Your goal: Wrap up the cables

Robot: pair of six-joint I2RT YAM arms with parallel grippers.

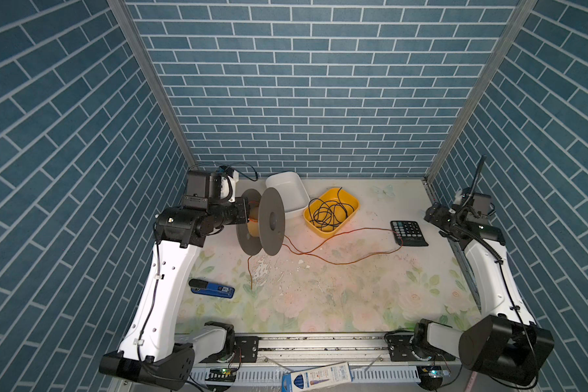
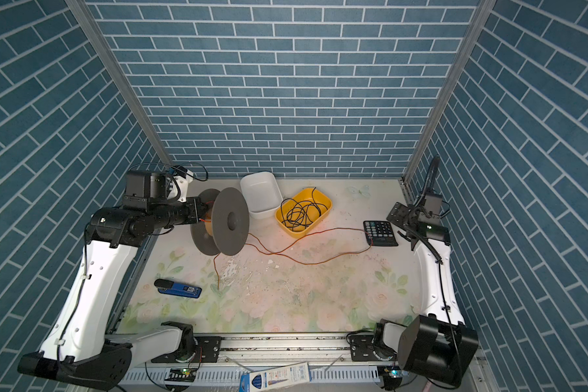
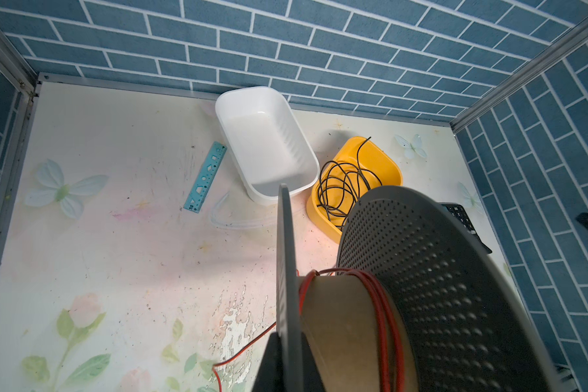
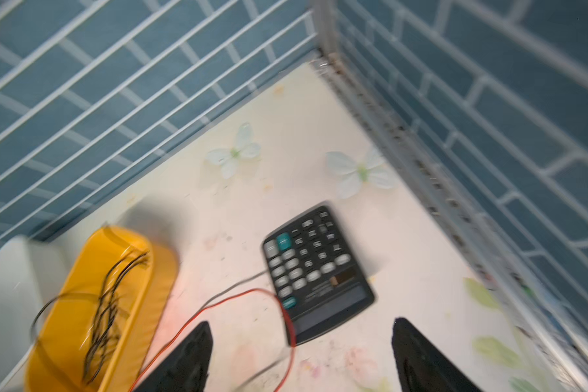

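Left gripper (image 1: 245, 216): jaws are pressed together on the near flange of the spool (image 1: 274, 220). One dark finger is seen flat against that flange in the left wrist view. The spool is carried at the gripper's tip, flanges upright.

Right gripper (image 4: 299, 359): fingers (image 4: 184, 356) are spread wide and nothing is pinched. That wrist view is blurred.

Counted:
- One spool: two round dark-grey flanges, the far one perforated, and one brown cardboard core (image 3: 340, 325).
- One cable (image 1: 340, 263), thin and copper-orange. Several turns are wound on the core. The rest lies slack on the table (image 1: 353, 305) in one long loop that bends at the corner of the calculator (image 1: 408, 233) and doubles back. One short tail hangs from the spool.
- Two smooth, round-cornered plastic tubs, just beside each other: one white tub (image 1: 287, 191) and one yellow tub (image 1: 348, 198) holding one black wire tangle (image 1: 328, 212).
- One calculator, one blue stapler (image 1: 213, 288), one teal ruler (image 3: 206, 176).

Left arm: the upper link is raised steeply from the front-left base, the elbow is bent, and the forearm is level, pointing mid-table.

Right arm: the upper link is raised along the right wall and the wrist is folded, with the jaws near the calculator.

The table is covered with a glossy, scuffed floral sheet.
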